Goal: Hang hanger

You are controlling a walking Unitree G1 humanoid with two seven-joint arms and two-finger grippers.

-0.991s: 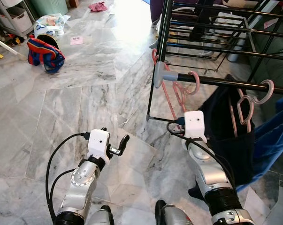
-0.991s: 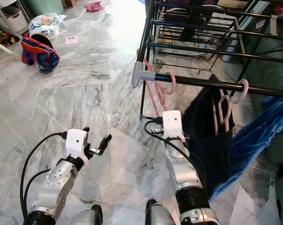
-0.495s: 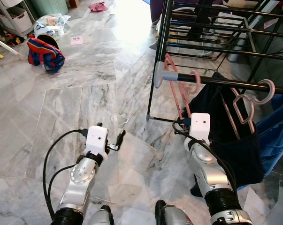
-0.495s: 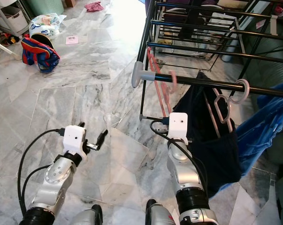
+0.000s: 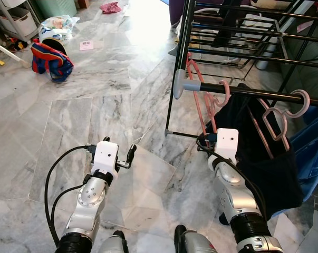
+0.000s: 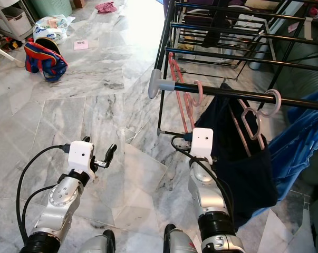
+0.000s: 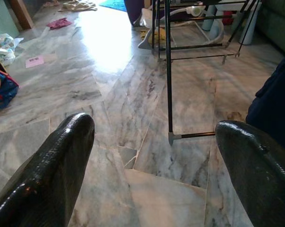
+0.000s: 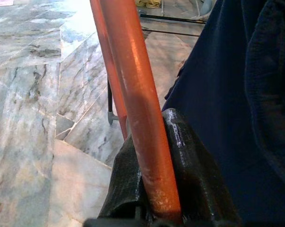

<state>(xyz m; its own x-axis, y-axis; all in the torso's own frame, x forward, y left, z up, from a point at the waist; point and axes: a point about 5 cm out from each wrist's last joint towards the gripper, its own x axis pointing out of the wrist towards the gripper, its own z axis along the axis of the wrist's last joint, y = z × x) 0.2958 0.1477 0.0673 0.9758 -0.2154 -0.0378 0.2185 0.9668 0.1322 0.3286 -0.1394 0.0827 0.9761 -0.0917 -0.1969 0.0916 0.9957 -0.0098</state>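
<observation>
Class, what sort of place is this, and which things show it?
Probably a laundry-drying area in a home: a black drying rack, pink hangers on its rail, marble floor, and a bag.

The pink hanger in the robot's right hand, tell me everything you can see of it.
The pink hanger looks like thin, glossy plastic, salmon pink, and carries no clothes. Its hook curls over the black rail of the drying rack, near the rail's grey end cap. It hangs tilted beside a dark blue garment. The right pincer is shut on one of its bars.
</observation>
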